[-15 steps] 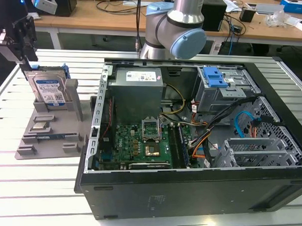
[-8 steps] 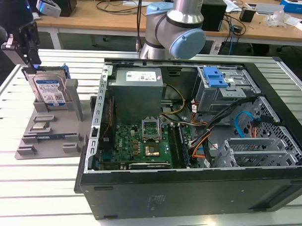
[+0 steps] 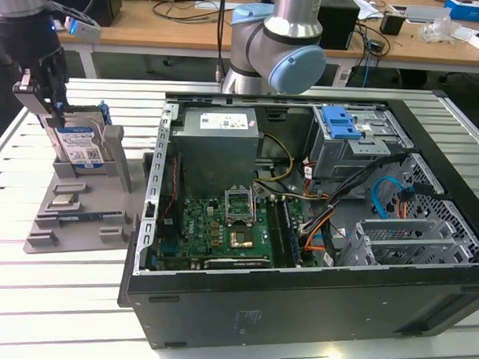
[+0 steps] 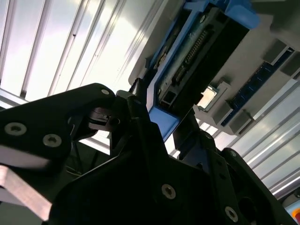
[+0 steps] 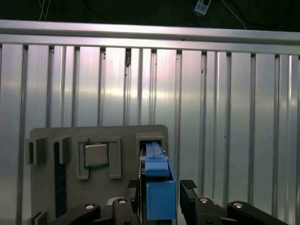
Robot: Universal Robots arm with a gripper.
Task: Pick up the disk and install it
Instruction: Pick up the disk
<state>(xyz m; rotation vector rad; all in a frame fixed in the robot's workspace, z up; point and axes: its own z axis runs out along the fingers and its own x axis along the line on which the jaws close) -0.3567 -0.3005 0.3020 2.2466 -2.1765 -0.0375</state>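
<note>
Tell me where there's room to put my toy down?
The bare table nearest the exterior camera, bordered by the grey tray and the case. Also the strip between the tray and the arm's base. Inside the case is crowded with cables and a board.

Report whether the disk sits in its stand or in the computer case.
In the stand. The disk is upright in its slot, outside the case, with the gripper at it.

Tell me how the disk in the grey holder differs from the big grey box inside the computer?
The disk is slim; the power supply is far bulkier. The disk stands on edge outside the computer case; the power supply sits inside it. The disk has a blue frame, with the gripper straddling it; the power supply has neither. Both carry a white label.
</note>
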